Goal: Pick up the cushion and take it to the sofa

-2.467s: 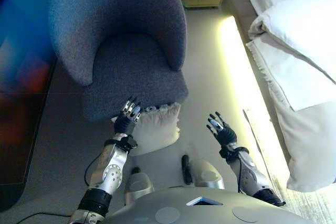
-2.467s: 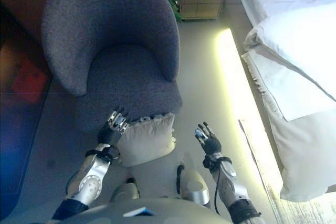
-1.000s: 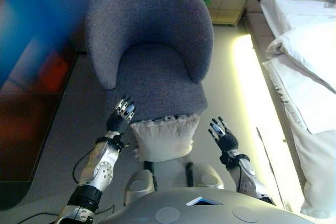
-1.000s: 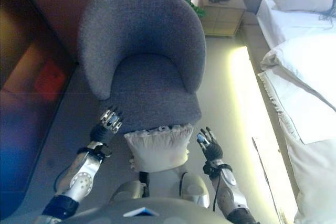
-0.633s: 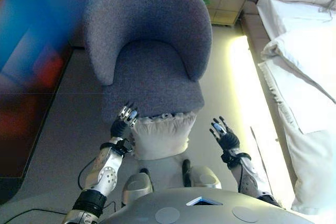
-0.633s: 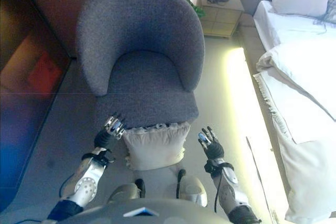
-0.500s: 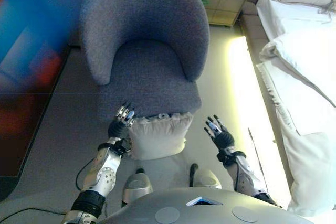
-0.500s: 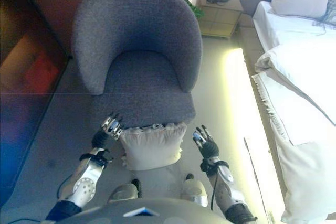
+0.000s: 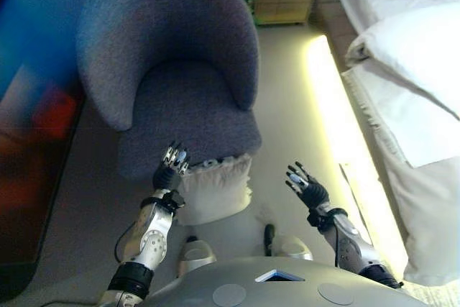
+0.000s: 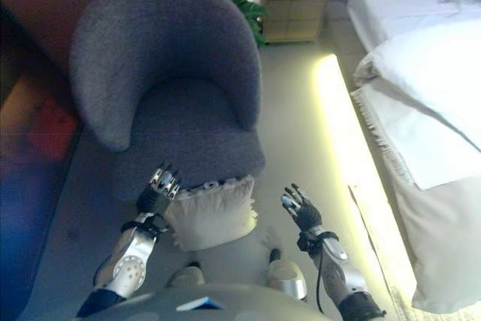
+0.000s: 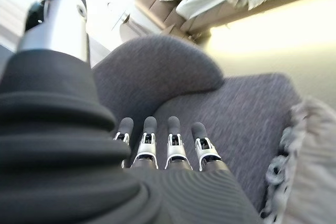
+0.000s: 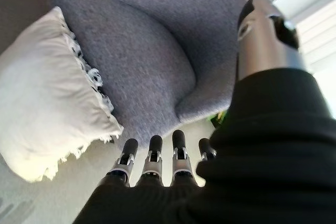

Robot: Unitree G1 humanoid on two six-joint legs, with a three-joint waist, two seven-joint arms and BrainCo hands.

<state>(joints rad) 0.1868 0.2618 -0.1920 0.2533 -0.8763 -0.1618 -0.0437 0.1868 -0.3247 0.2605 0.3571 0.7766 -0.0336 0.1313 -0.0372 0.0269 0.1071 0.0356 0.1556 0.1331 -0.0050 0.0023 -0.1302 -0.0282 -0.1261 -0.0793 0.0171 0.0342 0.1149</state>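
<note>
Cushion (image 9: 215, 190), cream with a frilled top edge, stands on the floor (image 9: 287, 127) leaning against the front of the grey armchair (image 9: 180, 98). My left hand (image 9: 169, 170) is raised just beside the cushion's left edge, fingers (image 11: 173, 145) straight and released; whether it touches the fabric I cannot tell from the head views. My right hand (image 9: 305, 188) is up on the cushion's other side, apart from it, fingers (image 12: 152, 161) spread straight, holding nothing. White bed (image 9: 410, 70) lies along my right. A small wooden cabinet (image 10: 289, 9) stands behind the armchair.
</note>
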